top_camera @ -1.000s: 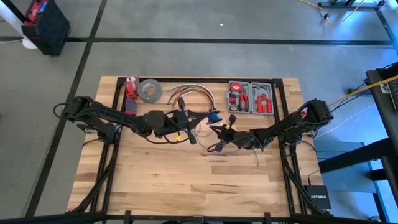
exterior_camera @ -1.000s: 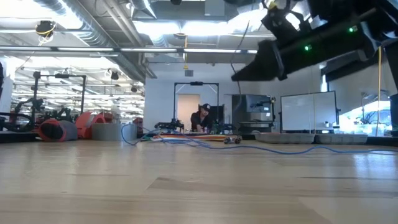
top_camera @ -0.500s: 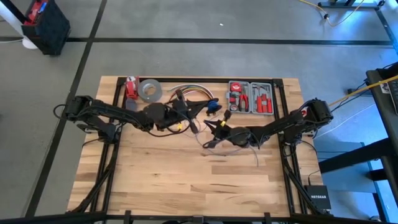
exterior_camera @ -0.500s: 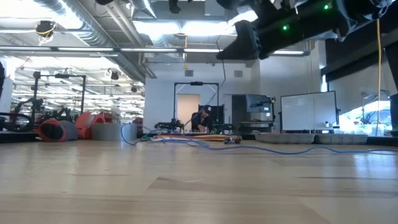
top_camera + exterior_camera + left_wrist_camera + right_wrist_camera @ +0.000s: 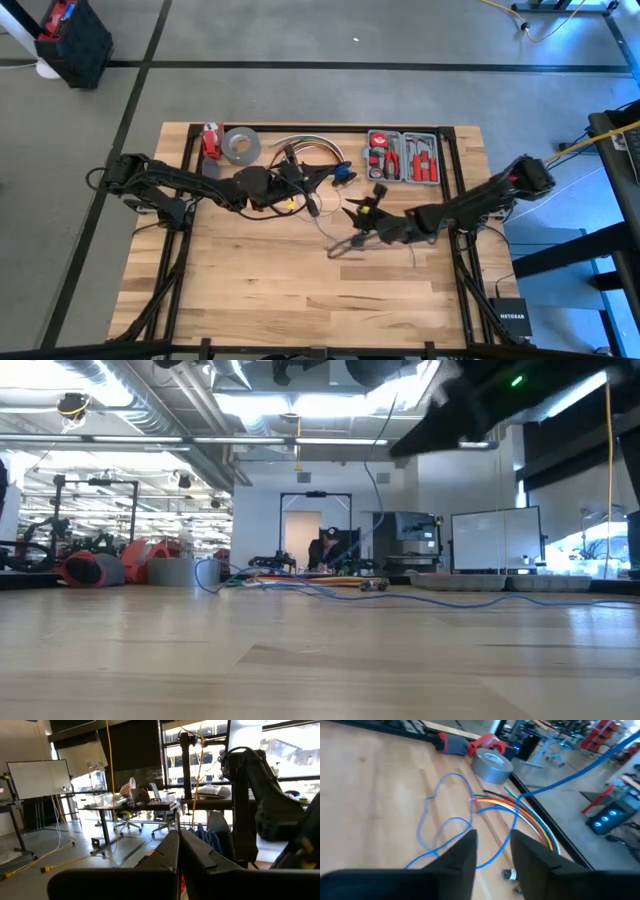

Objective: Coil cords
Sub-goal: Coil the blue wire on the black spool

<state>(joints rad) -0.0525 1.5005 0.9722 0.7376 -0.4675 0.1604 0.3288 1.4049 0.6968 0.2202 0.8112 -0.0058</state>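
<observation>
Room: big open workshop w/ exposed ceiling ducts; a person [image 5: 326, 550] far behind the table, seen in low view.
Surface: wooden table [image 5: 260, 290], butcher-block top, dark frame rails at the sides.
Landmark: tool case [image 5: 402, 157], open, red-handled tools inside, at table's far edge.
Cords: thin blue wire [image 5: 451, 822] lying in loose loops on the wood, between tool case and table centre; part of it rises off the table toward the L gripper. In high view it shows as a faint pale loop [image 5: 345, 240] nearer the table centre than the tool case.
L gripper [image 5: 318, 180]: beside the tool case, on its duct-tape side, raised off the table; fingers [image 5: 172, 855] pressed together, a thin strand running up from betw. them – pinching the cord.
R gripper [image 5: 352, 215]: nearer table centre than the tool case, above the loops; fingers [image 5: 462, 852] spread w/ a clear gap, holding nothing.
Other: duct tape roll [image 5: 241, 145], grey, well beyond L gripper from tool case; arched bundle of orange/red/white cables [image 5: 310, 146] betw. tape roll and tool case.
</observation>
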